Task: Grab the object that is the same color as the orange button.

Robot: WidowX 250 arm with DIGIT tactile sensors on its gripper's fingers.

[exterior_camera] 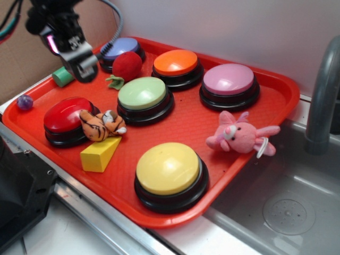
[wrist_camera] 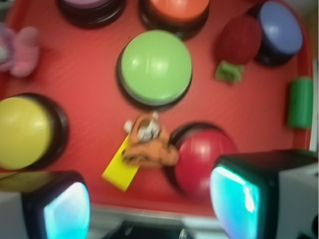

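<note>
The gripper (exterior_camera: 79, 64) hangs up in the air over the back left part of the red tray (exterior_camera: 191, 125). Its two fingers (wrist_camera: 57, 209) are wide apart, and nothing is between them.

The little tiger (exterior_camera: 102, 125) is down below the gripper and a bit toward the front of the tray. In the wrist view it shows just above the gap between the two fingers. It is orange with black stripes (its face is white). It leans on the red button (exterior_camera: 66, 118) and lies partly on top of the yellow block (exterior_camera: 100, 154).

The orange button (exterior_camera: 176, 65) is farther off, at the back of the tray, past the green button (exterior_camera: 143, 95). The green button sits between the tiger and the orange button.

Close to the gripper is a red fuzzy ball (exterior_camera: 126, 66), which touches the blue button (exterior_camera: 120, 50). A green tube (exterior_camera: 62, 77) lies right beside the gripper, at the tray's edge.

Far from the gripper, the yellow button (exterior_camera: 169, 170) sits at the front of the tray. The pink bunny (exterior_camera: 239, 135) lies at the far side, near the purple button (exterior_camera: 228, 82).
</note>
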